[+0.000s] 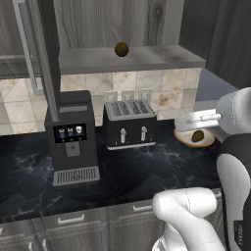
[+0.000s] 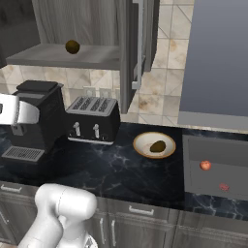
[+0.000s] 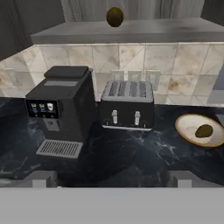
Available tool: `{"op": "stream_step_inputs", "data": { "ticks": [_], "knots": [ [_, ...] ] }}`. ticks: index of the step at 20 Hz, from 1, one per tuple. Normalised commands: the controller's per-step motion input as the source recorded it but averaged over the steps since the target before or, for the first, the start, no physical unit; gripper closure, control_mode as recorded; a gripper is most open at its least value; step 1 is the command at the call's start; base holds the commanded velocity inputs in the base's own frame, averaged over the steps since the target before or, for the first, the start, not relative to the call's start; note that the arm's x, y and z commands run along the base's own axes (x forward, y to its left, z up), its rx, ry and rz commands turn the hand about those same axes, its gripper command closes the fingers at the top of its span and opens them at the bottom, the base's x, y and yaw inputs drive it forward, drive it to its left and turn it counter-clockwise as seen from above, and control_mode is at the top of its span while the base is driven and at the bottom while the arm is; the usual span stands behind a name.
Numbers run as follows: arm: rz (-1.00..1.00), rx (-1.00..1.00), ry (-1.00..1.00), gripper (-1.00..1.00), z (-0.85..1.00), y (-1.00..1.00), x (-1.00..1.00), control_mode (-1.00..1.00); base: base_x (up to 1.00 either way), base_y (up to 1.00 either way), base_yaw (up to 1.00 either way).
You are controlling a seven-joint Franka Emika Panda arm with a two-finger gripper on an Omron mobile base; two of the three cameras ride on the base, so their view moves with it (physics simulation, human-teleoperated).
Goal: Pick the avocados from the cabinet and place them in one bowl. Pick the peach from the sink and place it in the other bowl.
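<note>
One dark olive avocado [image 1: 121, 49] [image 2: 72, 46] [image 3: 114, 16] rests on the grey shelf of the cabinet [image 1: 147, 58] [image 2: 58, 55], whose door [image 2: 128, 48] stands open. A second avocado [image 1: 198, 136] [image 2: 158, 146] [image 3: 204, 130] lies in the tan bowl [image 1: 208, 141] [image 2: 141, 144] [image 3: 186, 127] on the counter right of the toaster. The orange-red peach [image 2: 206, 165] sits in the dark sink [image 2: 193, 177]. My gripper [image 1: 193, 118] [image 3: 111, 179] hangs open and empty in the air in front of the counter, facing the wall, well back from the shelf. The other bowl is out of view.
A black coffee machine [image 1: 71, 137] [image 2: 34, 121] [image 3: 61, 109] and a black toaster [image 1: 130, 122] [image 2: 93, 118] [image 3: 127, 105] stand under the shelf. The open door's bar handle [image 1: 24, 44] [image 2: 138, 43] juts out. A small red thing [image 2: 224, 186] also lies in the sink.
</note>
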Motion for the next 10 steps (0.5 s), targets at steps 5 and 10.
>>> {"op": "stream_step_inputs", "data": {
  "ticks": [5,10],
  "knots": [
    [0.08,0.05,-0.19,-1.00,0.24,0.28,0.24,-1.00,0.00,0.00,0.00],
    [-0.10,0.03,-0.24,-1.00,0.35,0.02,0.03,-1.00,0.00,0.00,0.00]
  ]
}}
